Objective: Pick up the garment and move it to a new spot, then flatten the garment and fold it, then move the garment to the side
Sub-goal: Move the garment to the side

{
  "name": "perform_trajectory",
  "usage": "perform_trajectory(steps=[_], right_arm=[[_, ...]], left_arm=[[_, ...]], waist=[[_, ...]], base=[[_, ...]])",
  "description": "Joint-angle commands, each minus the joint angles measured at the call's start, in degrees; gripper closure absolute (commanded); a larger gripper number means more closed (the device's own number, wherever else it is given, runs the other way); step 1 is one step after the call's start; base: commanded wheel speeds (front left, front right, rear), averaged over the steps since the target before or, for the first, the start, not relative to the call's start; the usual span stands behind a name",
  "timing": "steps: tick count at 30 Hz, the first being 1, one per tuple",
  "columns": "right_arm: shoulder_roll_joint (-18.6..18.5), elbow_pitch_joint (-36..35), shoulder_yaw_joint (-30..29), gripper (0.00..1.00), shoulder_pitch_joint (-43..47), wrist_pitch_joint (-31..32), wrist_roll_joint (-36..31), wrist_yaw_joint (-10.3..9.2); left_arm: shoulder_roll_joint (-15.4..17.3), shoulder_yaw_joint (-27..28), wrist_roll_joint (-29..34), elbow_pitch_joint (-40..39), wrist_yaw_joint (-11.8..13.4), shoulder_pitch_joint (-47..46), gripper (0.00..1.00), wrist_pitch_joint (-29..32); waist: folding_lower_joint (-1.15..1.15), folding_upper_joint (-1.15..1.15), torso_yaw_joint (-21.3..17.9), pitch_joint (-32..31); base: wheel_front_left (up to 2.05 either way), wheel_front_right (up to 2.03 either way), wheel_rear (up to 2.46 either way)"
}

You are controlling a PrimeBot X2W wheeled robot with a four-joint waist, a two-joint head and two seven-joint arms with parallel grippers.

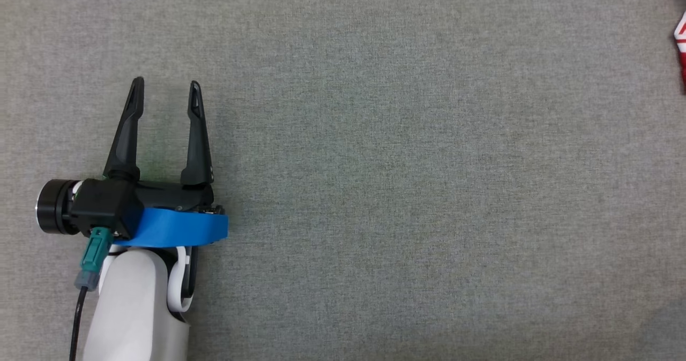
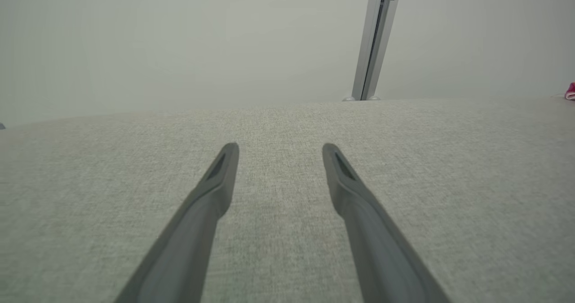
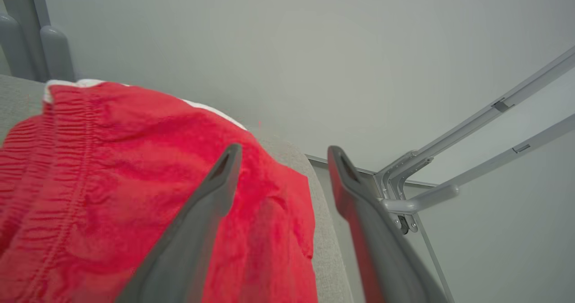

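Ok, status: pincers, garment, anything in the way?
Left pincer open, empty, over the grey table. Right pincer open, over the red garment at the table's edge. Nothing seen in the way.

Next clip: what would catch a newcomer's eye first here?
The red garment stands out most: it lies rumpled at the grey table's right edge, just under the open right gripper. Next comes the left gripper at the head view's lower left, open over the table, with a bright blue band around its wrist.
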Motion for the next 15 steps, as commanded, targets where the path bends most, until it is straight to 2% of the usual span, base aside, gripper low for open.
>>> perform_trajectory(steps=[1,8,15], right_arm=[[0.5,0.0,-0.5,0.0,-0.4,-0.1,-0.5,-0.01],[4.4,-2.4,-2.0,0.0,2.5,-3.5,-3.0,-0.01],[11.5,-7.0,1.2,0.0,7.0,-8.8,-3.6,-0.01]], left_arm=[[0.1,0.1,-0.4,0.1,0.0,-0.6,0.0,-0.3],[0.0,1.3,-0.7,0.9,0.6,1.8,0.0,-0.3],[0.0,2.8,-0.7,1.4,0.9,5.6,0.0,-0.3]], waist=[[0.0,0.0,0.0,-0.4],[0.0,0.0,-0.3,-5.2],[0.0,0.0,-0.7,-11.4]], base=[[0.0,0.0,0.0],[0.0,0.0,0.0],[0.0,0.0,0.0]])
